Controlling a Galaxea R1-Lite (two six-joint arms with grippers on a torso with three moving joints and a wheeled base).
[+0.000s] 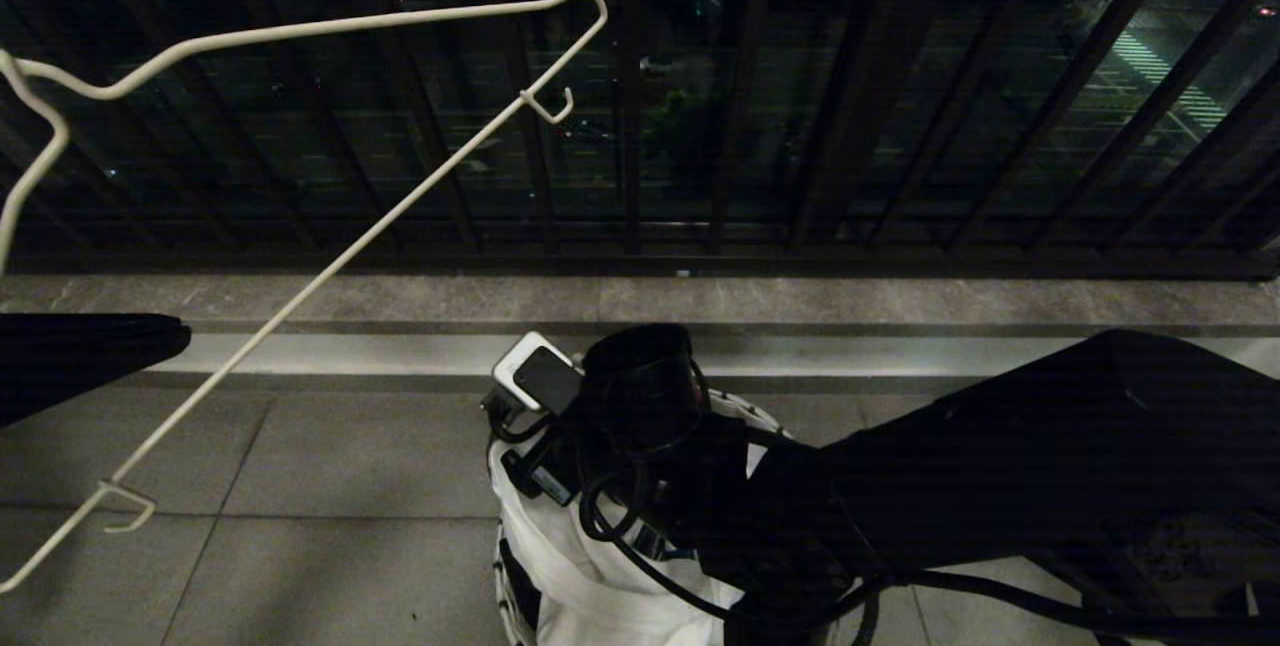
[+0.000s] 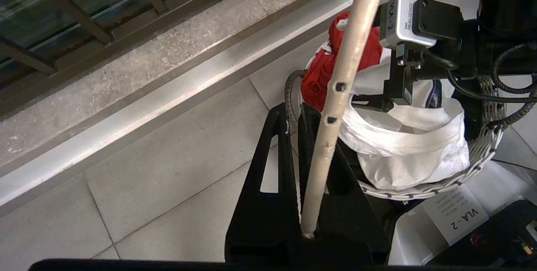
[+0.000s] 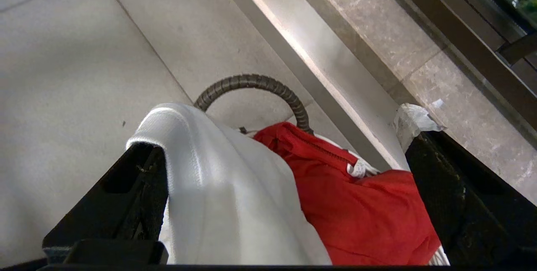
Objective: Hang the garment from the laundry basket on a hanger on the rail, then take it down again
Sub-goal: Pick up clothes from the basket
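The thin white wire hanger (image 1: 330, 266) slants across the left of the head view, its hook at the left edge. My left gripper (image 2: 291, 113) is shut on the hanger's wire (image 2: 331, 128), off to the basket's left. The laundry basket (image 2: 461, 178) stands on the floor tiles with the white garment (image 2: 411, 145) bunched in it. My right gripper (image 3: 279, 136) reaches down into the basket and stands open. A fold of the garment (image 3: 218, 187) lies between its fingers, draped over one finger (image 3: 126, 187). The rail is out of view.
A red cloth (image 3: 361, 204) lies in the basket beside the garment, under a dark loop handle (image 3: 260, 86). A dark barred balcony railing (image 1: 800, 126) and a stone kerb (image 1: 900, 301) run along the far side. Grey floor tiles (image 1: 330, 486) surround the basket.
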